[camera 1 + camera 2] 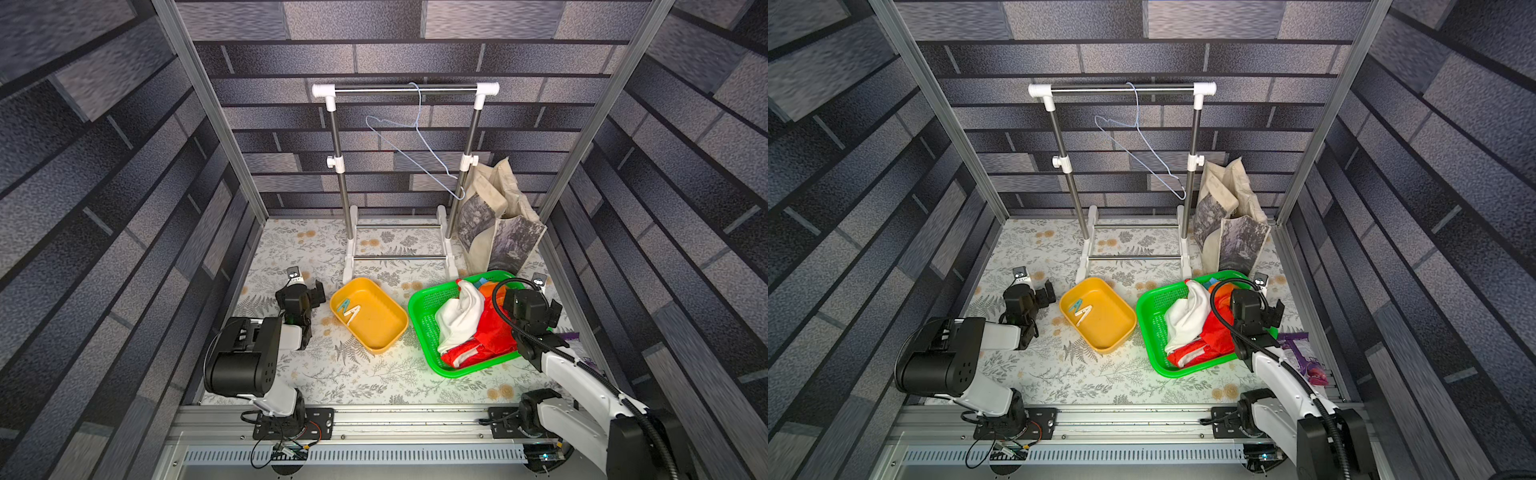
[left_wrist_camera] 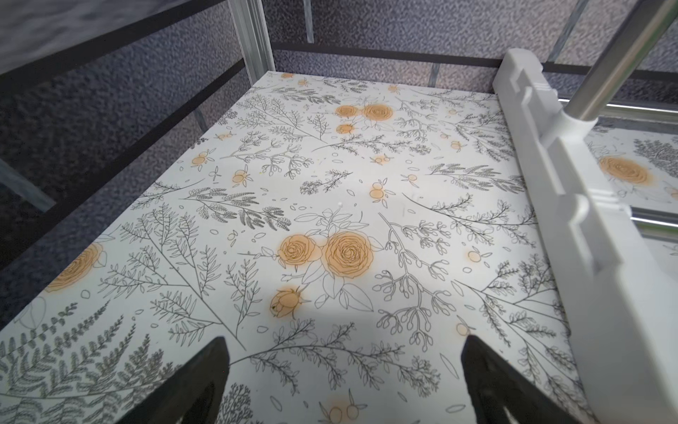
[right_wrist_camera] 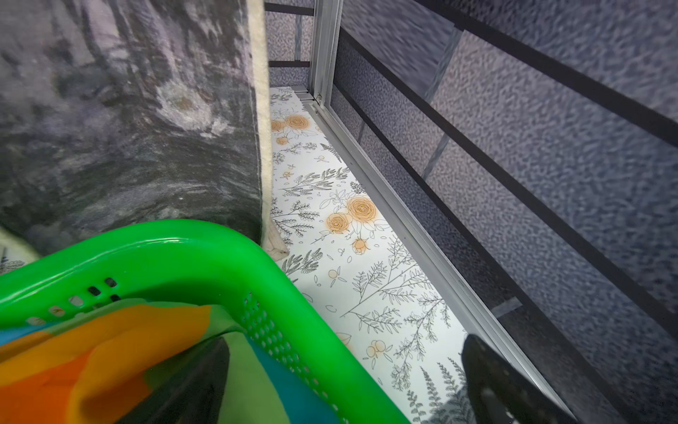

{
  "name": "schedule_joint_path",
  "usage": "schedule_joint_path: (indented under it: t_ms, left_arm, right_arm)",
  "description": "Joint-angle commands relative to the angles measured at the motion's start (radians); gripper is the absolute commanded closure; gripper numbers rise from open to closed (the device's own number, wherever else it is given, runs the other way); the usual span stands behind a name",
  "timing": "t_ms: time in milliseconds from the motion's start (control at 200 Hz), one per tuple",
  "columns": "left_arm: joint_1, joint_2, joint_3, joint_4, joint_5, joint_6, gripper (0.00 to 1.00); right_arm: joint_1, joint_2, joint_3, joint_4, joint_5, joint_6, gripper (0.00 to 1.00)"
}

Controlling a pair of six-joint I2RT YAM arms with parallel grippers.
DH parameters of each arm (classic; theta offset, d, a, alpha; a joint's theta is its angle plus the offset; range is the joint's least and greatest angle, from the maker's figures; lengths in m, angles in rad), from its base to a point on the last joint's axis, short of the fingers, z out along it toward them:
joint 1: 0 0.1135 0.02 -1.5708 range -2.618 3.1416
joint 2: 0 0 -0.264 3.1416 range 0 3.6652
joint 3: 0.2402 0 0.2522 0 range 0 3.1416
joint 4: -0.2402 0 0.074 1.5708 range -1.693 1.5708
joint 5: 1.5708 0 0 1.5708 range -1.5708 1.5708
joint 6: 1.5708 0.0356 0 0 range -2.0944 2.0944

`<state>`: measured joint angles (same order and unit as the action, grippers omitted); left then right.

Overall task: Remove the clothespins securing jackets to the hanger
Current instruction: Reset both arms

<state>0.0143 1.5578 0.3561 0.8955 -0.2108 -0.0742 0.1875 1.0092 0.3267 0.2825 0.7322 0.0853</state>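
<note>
Both clothespins lie side by side in a yellow tray [image 1: 397, 330], the light blue-teal one [image 1: 343, 306] [image 1: 1075, 305] next to the cream one [image 1: 353, 314] [image 1: 1084, 315]. The jackets [image 1: 467, 324] [image 1: 1190, 322] are heaped in a green basket [image 1: 420, 328], white sleeve on top of red fabric. The pale wire hanger [image 1: 415, 143] [image 1: 1144, 143] hangs bare and tilted on the rack. My left gripper [image 1: 311, 296] [image 2: 345, 367] stands open over bare table, left of the tray. My right gripper [image 1: 538, 309] [image 3: 345, 374] is open astride the basket's right rim [image 3: 190, 249], one finger over rainbow-striped fabric [image 3: 110, 348].
The steel clothes rack [image 1: 405, 89] stands at the back; its white foot [image 2: 587, 227] lies close to my left gripper. A beige printed tote bag [image 1: 498, 232] [image 3: 128, 128] leans behind the basket. A purple packet [image 1: 1300, 349] lies by the right wall.
</note>
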Motion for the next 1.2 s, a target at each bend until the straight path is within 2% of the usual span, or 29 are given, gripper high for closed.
schedule_joint_path:
  t_ms: [0,175,270,331,386,471,531,556,581,631,681,731,791,1192]
  left_arm:
    - [0.036,-0.017,0.007,0.031,0.040,-0.014,0.00]
    - [0.057,-0.015,0.023,0.001,0.064,-0.036,0.00]
    - [0.044,-0.012,0.041,-0.030,0.041,-0.026,0.00]
    - [0.039,-0.013,0.042,-0.034,0.037,-0.024,0.00]
    - [0.039,-0.013,0.043,-0.033,0.036,-0.023,0.00]
    - [0.036,-0.012,0.047,-0.039,0.032,-0.019,0.00]
    - [0.033,-0.010,0.050,-0.043,0.029,-0.014,0.00]
    - [0.029,-0.010,0.052,-0.044,0.024,-0.013,0.00]
    - [0.027,-0.009,0.052,-0.045,0.019,-0.010,0.00]
    - [0.027,-0.010,0.052,-0.047,0.021,-0.011,0.00]
    - [0.027,-0.010,0.052,-0.045,0.021,-0.011,0.00]
    - [0.027,-0.010,0.052,-0.044,0.021,-0.010,0.00]
    - [0.027,-0.010,0.052,-0.044,0.021,-0.010,0.00]
    - [0.026,-0.010,0.052,-0.043,0.019,-0.010,0.00]
  right_arm:
    - [-0.026,0.062,-0.046,0.302,-0.042,-0.043,0.00]
    - [-0.037,0.305,-0.080,0.637,-0.111,-0.022,0.00]
    - [-0.037,0.400,-0.047,0.691,-0.166,-0.055,0.00]
    - [-0.035,0.477,-0.045,0.789,-0.206,-0.094,0.00]
    - [-0.031,0.462,-0.025,0.709,-0.265,-0.102,0.00]
    - [-0.033,0.486,-0.007,0.706,-0.301,-0.108,0.00]
    - [-0.067,0.510,0.015,0.654,-0.395,-0.095,0.00]
    - [-0.072,0.563,0.014,0.737,-0.416,-0.096,0.00]
    - [-0.075,0.574,0.004,0.786,-0.412,-0.100,0.00]
    - [-0.082,0.522,0.018,0.653,-0.399,-0.073,0.00]
    - [-0.089,0.559,0.013,0.734,-0.397,-0.071,0.00]
    - [-0.090,0.536,0.017,0.680,-0.393,-0.063,0.00]
    - [-0.090,0.553,0.002,0.745,-0.379,-0.068,0.00]
    - [-0.089,0.547,0.017,0.704,-0.407,-0.071,0.00]
